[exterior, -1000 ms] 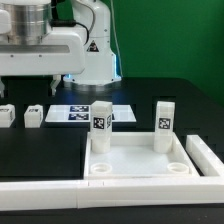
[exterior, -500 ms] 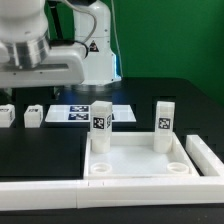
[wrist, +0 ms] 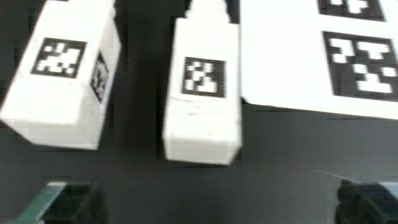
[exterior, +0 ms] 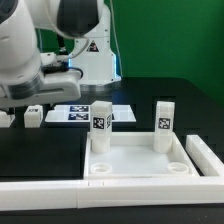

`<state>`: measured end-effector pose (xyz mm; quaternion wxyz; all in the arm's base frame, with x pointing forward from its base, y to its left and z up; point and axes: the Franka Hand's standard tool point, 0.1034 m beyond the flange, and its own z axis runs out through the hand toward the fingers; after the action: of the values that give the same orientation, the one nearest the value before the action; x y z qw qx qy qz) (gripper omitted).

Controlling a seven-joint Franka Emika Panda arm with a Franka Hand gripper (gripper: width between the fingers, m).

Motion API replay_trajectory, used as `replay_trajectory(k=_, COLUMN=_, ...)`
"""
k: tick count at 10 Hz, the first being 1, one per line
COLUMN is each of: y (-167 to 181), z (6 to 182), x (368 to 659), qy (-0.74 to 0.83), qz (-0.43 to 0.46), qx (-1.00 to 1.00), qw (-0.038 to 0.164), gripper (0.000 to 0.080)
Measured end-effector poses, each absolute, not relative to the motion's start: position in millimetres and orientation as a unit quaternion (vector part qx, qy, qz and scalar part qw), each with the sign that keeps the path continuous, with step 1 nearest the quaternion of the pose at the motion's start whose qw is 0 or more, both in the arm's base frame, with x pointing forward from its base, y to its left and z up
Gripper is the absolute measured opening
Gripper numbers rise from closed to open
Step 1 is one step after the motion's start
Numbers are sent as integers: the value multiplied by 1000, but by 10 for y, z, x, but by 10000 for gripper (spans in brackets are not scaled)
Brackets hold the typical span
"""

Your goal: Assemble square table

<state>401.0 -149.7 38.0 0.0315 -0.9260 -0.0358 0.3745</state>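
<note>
The square table top (exterior: 140,158), a white tray with a raised rim, lies at the front. Two tagged white legs stand upright in its far corners (exterior: 100,126) (exterior: 163,123). Two loose leg blocks lie on the black table at the exterior view's left (exterior: 33,116) (exterior: 5,118). In the wrist view they lie side by side (wrist: 64,70) (wrist: 205,85), tags up, just ahead of my gripper (wrist: 217,203). The gripper is open and empty, above the table, with its fingertips (wrist: 71,200) wide apart. My arm (exterior: 30,50) fills the exterior view's upper left.
The marker board (exterior: 85,113) lies flat beside the loose legs and also shows in the wrist view (wrist: 338,50). A long white bar fence (exterior: 110,190) runs along the front, and its side bar (exterior: 205,155) runs along the tray's right.
My arm has swung and lowered toward the exterior view's left, over the loose leg blocks. The tray and upright legs have not moved.
</note>
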Motion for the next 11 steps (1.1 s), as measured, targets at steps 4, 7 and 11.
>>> replay_trajectory(k=4, y=-1416, z=383, x=4009, qy=-14, qz=376, qx=-926, qw=44, gripper=649)
replay_trajectory(k=7, y=-1382, z=330, x=3879, qy=-17, qz=389, qx=-920, qw=47, gripper=649)
replay_trajectory(k=11, y=-1375, z=264, x=3761, qy=-15, qz=405, qx=-913, qw=50, gripper=649)
